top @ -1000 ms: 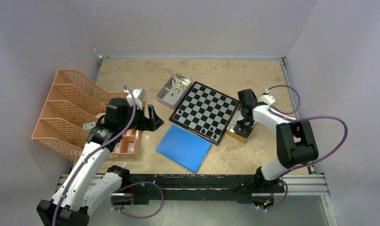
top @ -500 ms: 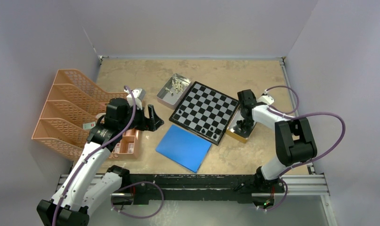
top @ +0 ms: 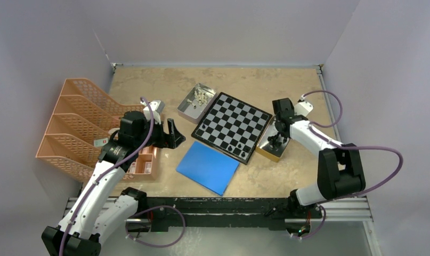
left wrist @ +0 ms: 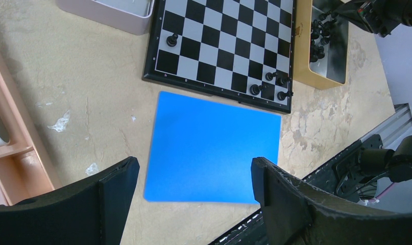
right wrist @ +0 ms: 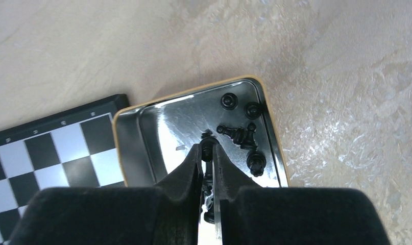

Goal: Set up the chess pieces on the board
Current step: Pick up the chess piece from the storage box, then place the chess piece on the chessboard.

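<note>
The board (top: 233,127) lies mid-table with a few black chess pieces (top: 235,145) near its front edge. The left wrist view shows them as a lone pawn (left wrist: 172,39) and a corner cluster (left wrist: 272,84). My right gripper (right wrist: 207,149) reaches down into the gold tin (right wrist: 119,148) beside the board (right wrist: 50,153). It is shut on a black chess piece (right wrist: 207,143), and more black pieces (right wrist: 239,135) lie loose around it. My left gripper (left wrist: 193,166) hangs open and empty above the table, left of the board. Cream pieces (top: 201,96) sit in a silver tin (top: 187,109).
A blue sheet (top: 208,167) lies in front of the board. An orange file rack (top: 74,122) and a pink compartment tray (top: 143,162) stand at the left. The black rail (top: 218,205) runs along the near edge.
My right gripper's jaws have closed on a black piece in the gold tin, and the right arm has risen slightly. The left arm has not moved.
</note>
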Tool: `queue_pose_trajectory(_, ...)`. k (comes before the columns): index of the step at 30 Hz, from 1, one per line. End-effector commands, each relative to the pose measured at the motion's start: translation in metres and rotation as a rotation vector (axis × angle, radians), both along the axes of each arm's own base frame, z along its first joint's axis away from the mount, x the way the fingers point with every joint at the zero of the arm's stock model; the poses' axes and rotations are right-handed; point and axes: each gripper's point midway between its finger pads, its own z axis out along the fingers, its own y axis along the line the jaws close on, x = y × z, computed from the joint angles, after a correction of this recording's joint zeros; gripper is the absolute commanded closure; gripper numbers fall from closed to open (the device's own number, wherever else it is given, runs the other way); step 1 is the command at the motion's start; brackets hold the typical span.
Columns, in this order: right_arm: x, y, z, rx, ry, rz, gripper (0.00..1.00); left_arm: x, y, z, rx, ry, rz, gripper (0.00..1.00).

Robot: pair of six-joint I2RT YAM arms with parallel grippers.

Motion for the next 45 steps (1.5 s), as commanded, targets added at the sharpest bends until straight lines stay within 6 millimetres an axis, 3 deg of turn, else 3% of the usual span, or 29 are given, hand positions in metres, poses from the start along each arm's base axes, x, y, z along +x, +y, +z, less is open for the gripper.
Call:
queue_pose_trajectory(1, 0.019, 0.012, 0.045, -0.008, -0.09, 0.104, 1.0, 0.003, -0.001, 0.008, -0.009, -0.033, -0.002, 0.19)
queue_pose_trajectory(8, 0.031, 0.08, 0.098, 0.035, -0.234, 0.409, 1.0, 0.002, -0.002, 0.008, -0.01, -0.032, -0.006, 0.19)
queue_pose_trajectory(15, 0.017, 0.194, 0.124, 0.087, -0.363, 0.829, 1.0, 0.002, -0.002, 0.008, -0.012, -0.035, -0.007, 0.19)
queue_pose_trajectory(20, 0.005, 0.258, 0.106, 0.054, -0.34, 0.998, 0.99, 0.003, -0.001, 0.01, -0.01, -0.041, -0.004, 0.19)
queue_pose_trajectory(25, -0.009, 0.304, 0.09, 0.018, -0.342, 1.115, 0.97, 0.004, 0.002, 0.011, -0.001, -0.05, 0.014, 0.19)
queue_pose_trajectory(29, -0.015, 0.324, 0.067, -0.004, -0.318, 1.173, 0.95, 0.004, 0.004, 0.014, 0.001, -0.061, 0.027, 0.19)
queue_pose_trajectory(34, -0.023, 0.344, 0.054, -0.022, -0.316, 1.222, 0.94, 0.004, 0.008, 0.017, 0.006, -0.074, 0.05, 0.19)
queue_pose_trajectory(45, -0.003, 0.344, 0.034, -0.119, -0.288, 1.151, 0.92, 0.005, 0.01, 0.018, 0.01, -0.077, 0.061, 0.19)
